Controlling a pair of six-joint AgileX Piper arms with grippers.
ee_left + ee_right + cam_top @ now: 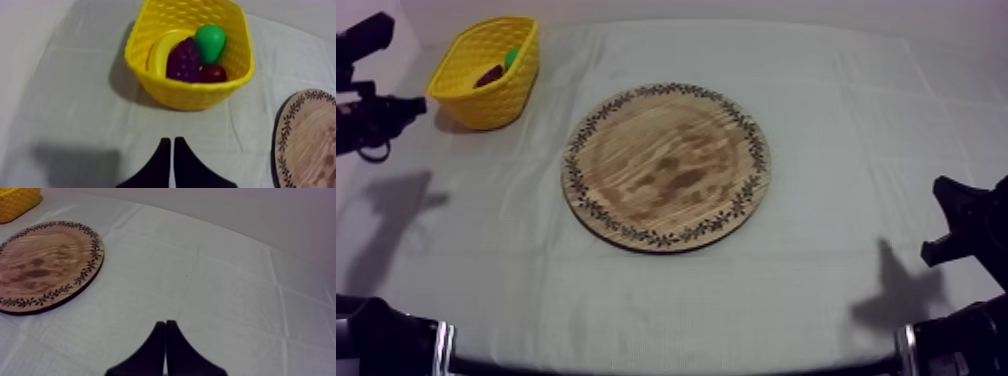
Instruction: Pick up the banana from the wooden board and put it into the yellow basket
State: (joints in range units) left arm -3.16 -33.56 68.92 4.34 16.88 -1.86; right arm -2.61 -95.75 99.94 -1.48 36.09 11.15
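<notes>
Left gripper (171, 141), fingers pressed together, hangs before the yellow basket (190, 97). Its wrist view shows the banana (160, 52) inside with grapes (184, 60), pear (210, 42) and small red fruit (213, 73); from above, the basket wall hides the banana. Right gripper (165, 323), also closed on nothing, is well to the right of the wooden board (45, 263).

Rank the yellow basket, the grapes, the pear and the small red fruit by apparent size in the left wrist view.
1. Yellow basket, by far the largest.
2. Bunch of grapes and pear: nearly alike, each partly hidden, so I leave them unranked.
3. Small red fruit, the smallest.
</notes>
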